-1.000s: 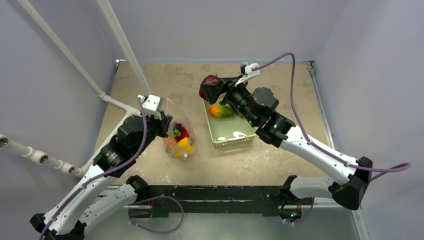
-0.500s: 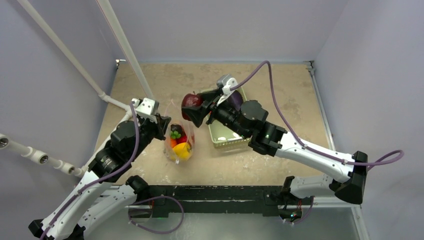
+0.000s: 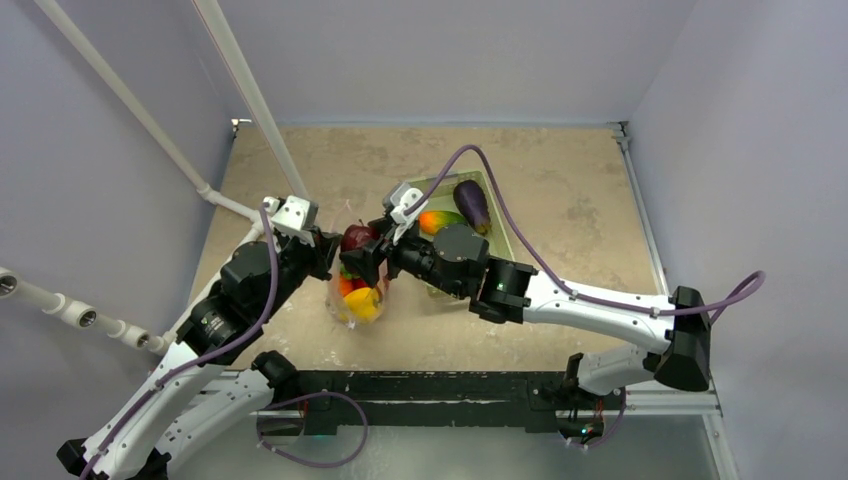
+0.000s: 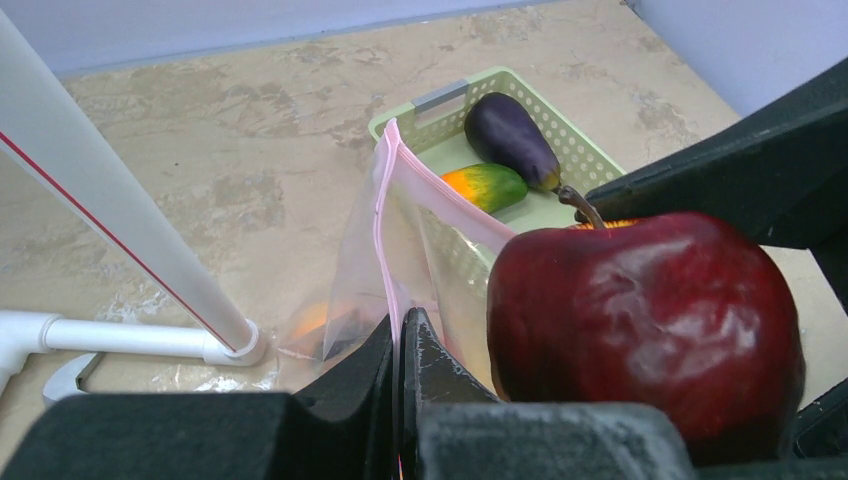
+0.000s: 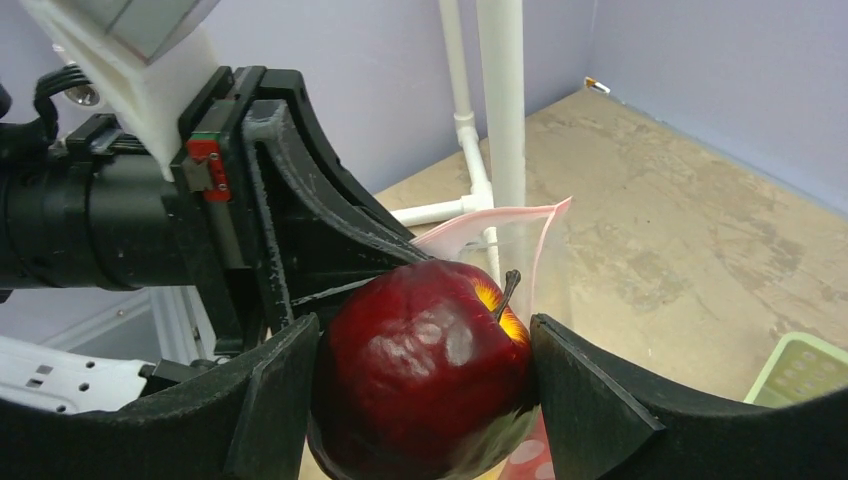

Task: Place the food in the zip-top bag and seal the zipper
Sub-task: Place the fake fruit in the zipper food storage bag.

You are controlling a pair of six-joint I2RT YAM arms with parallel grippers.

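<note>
Tan surface (image 3: pixel 570 170) carries pale green basket (image 4: pixel 585 150) w/ purple eggplant (image 4: pixel 512 138) & orange-green fruit (image 4: pixel 485 186) inside, right beside the zip-top bag (image 4: pixel 350 290). The bag stands upright, mouth up, w/ yellow, orange & red food pieces (image 3: pixel 365 300) showing thru the plastic. Left pincer (image 4: pixel 402 335) is pressed together on the bag's pink zipper (image 4: pixel 380 215) edge; right pincer (image 5: pixel 425 365) is clamped on red apple (image 4: pixel 640 320), held just above bag mouth.

Glossy apple (image 4: pixel 645 320); clear filmy bag (image 4: pixel 400 240); perforated plastic basket (image 4: pixel 585 160)
</note>
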